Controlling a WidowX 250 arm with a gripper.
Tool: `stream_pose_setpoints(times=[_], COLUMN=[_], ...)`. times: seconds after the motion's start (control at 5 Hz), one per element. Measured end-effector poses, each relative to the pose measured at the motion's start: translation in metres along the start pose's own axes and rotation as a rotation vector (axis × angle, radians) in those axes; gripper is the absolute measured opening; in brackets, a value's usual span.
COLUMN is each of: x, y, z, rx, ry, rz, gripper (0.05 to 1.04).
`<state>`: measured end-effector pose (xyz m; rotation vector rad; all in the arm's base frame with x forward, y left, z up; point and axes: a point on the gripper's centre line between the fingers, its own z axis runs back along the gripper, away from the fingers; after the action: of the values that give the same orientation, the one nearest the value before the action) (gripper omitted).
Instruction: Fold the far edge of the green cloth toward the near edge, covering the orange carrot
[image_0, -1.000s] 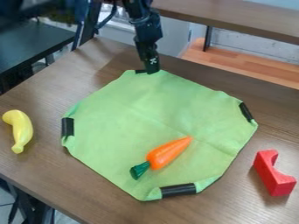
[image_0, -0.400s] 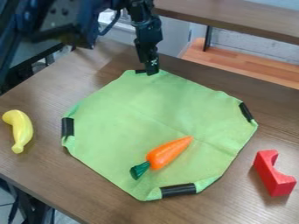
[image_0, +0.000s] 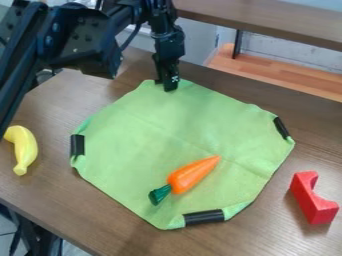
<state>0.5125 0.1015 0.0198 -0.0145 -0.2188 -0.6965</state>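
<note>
Gripper (image_0: 168, 86), too hidden to tell if wide or narrow, hangs at the far corner of the green cloth (image_0: 153, 130), spread on the brown table (image_0: 67, 207) beneath an orange toy carrot (image_0: 190, 175).

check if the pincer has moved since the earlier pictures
Yes, slightly down in the view: the pincer now sits farther from the black post behind the table.

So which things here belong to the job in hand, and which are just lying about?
In the job, it seems:
pincer, at the cloth's far edge
green cloth, spread on the table
orange carrot, on the cloth, away from the pincer

Probably just lying about:
yellow banana, beside the cloth
red block, at the opposite side
</note>
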Motion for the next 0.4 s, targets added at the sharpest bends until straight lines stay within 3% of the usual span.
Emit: stream_pose_setpoints(times=[0.2, 0.4], x=[0.0015, -0.0013], y=[-0.0024, -0.0121], z=[-0.0013, -0.0018], rx=[-0.009, -0.040], ry=[-0.004, -0.022], rz=[-0.009, -0.013], gripper=[0.377, 0.173])
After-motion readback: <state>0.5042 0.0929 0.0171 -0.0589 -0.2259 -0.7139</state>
